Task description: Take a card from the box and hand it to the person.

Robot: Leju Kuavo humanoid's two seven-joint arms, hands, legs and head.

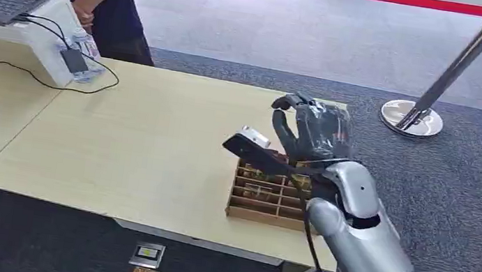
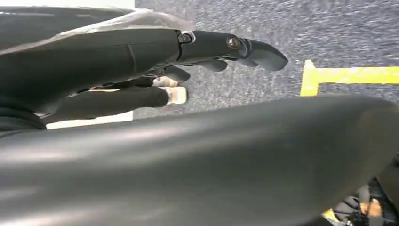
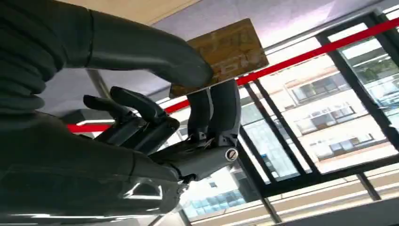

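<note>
One thin brown card [image 3: 220, 54] sits pinched between your right hand's [image 1: 309, 134] thumb and fingers [image 3: 217, 110] above the wooden divided box [image 1: 265, 195]. It looks light, stiff and slick, so keep hold of that lower edge. Your left hand's [image 2: 141, 61] fingers hang loosely apart, holding nothing.

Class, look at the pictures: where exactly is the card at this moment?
The card is pinched between the thumb and fingers of the right hand, raised above the box near the table's right end.
</note>
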